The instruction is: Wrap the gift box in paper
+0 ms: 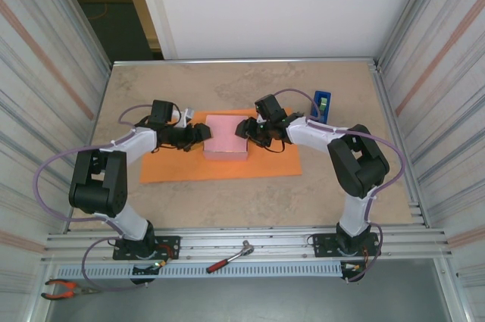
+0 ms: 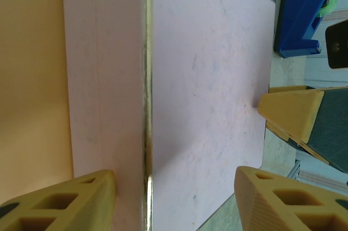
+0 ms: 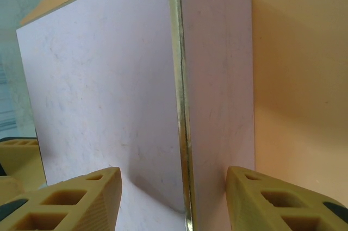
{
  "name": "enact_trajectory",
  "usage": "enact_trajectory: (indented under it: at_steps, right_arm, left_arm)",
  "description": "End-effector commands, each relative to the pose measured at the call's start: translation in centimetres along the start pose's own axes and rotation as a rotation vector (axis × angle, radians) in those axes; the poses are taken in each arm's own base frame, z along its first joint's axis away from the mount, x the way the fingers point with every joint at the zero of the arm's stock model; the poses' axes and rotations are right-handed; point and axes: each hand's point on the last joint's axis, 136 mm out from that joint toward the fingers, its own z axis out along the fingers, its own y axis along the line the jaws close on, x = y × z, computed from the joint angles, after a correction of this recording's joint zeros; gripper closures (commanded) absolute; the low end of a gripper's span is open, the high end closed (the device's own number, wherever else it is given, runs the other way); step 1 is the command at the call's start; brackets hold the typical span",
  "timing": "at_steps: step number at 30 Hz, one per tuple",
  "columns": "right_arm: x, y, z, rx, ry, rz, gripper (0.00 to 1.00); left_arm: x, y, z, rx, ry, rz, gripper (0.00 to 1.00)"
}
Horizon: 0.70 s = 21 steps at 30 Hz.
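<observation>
Two grippers, one gift box [image 1: 227,137], picture centre, flat on the paper [image 1: 178,169]. Step, as I judge it: squaring the box before any fold (sheet still flat). Next I need even pressure from both ends. Jaws of left gripper [image 1: 201,133] and right gripper [image 1: 243,130] stand half spread astride opposite box edges; clamped or not, I cannot tell.

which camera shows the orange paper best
The top external view: the paper lies flat as a whole sheet, most of its outline visible around the gift box. The left wrist view catches an orange strip beside the box; the right wrist view, an orange patch beside it too.
</observation>
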Motion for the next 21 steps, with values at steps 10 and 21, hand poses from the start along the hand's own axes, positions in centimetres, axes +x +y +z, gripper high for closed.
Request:
enact_trajectory:
  at_steps: [10, 21]
  right_arm:
    - [-0.3, 1.2, 0.7, -0.047, 0.017, -0.010, 0.44]
    - [-0.7, 0.5, 1.0, -0.041, 0.019, 0.008, 0.43]
  left_arm:
    - [0.3, 0.1, 0.0, 0.002, 0.004, 0.001, 0.38]
    - [0.9, 0.7, 0.1, -0.010, 0.007, -0.015, 0.37]
